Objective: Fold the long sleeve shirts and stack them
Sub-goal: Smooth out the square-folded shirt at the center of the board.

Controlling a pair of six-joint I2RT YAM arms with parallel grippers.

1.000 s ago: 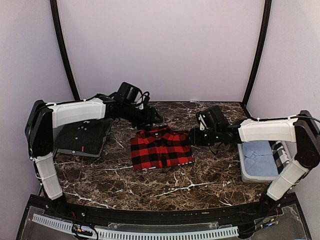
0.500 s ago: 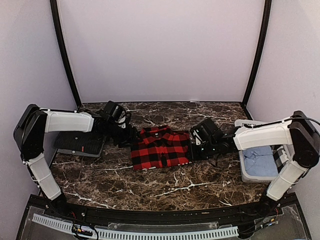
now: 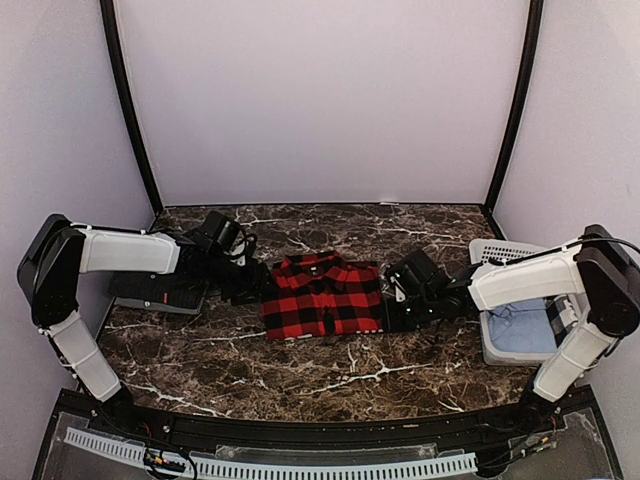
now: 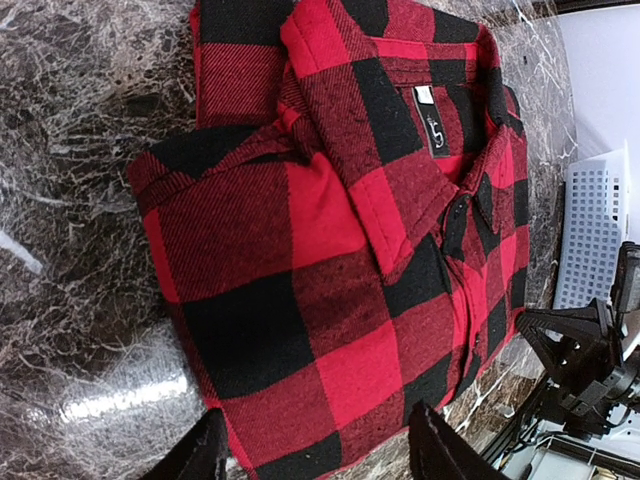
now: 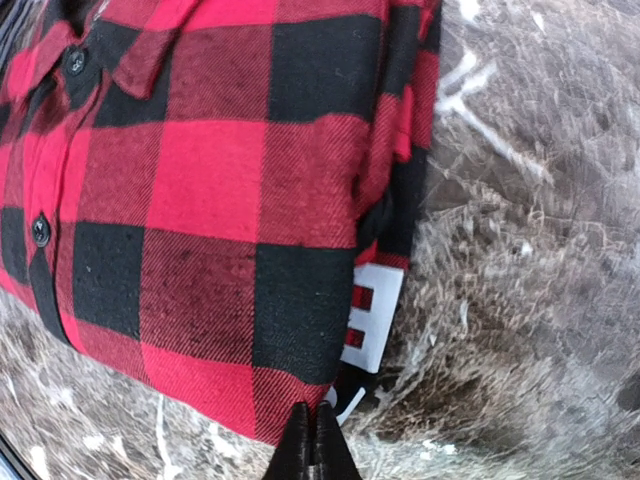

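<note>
- Top view: the flannel (image 3: 322,296) is lying folded on the middle of the marble table (image 3: 330,365), collar toward the far wall.
- The left gripper (image 3: 256,284) is sitting low at the flannel's left edge, and the right gripper (image 3: 392,303) is sitting low at its right edge.
- The dark shirt (image 3: 158,291) is lying at the table's left side, partly under the left arm and apart from the flannel.
- A white bin (image 3: 497,249) is standing at the right with pale blue cloth (image 3: 520,327) inside.
- Left wrist view: the flannel is filling the frame, its collar label (image 4: 434,120) and button placket showing.
- The two left fingers (image 4: 196,455) are standing well apart at the bottom of the frame, and the flannel's near edge is reaching down between them, so this hand is spread wide and gripping nothing.
- Right wrist view: the right fingertips (image 5: 312,446) are pressing together, fully closed, just at the flannel's lower corner.
- They may be nipping a bit of hem, but the view is too tight to tell.
- White lettering (image 5: 366,318) is peeking out from under the flannel's folded side, just above those tips.
</note>
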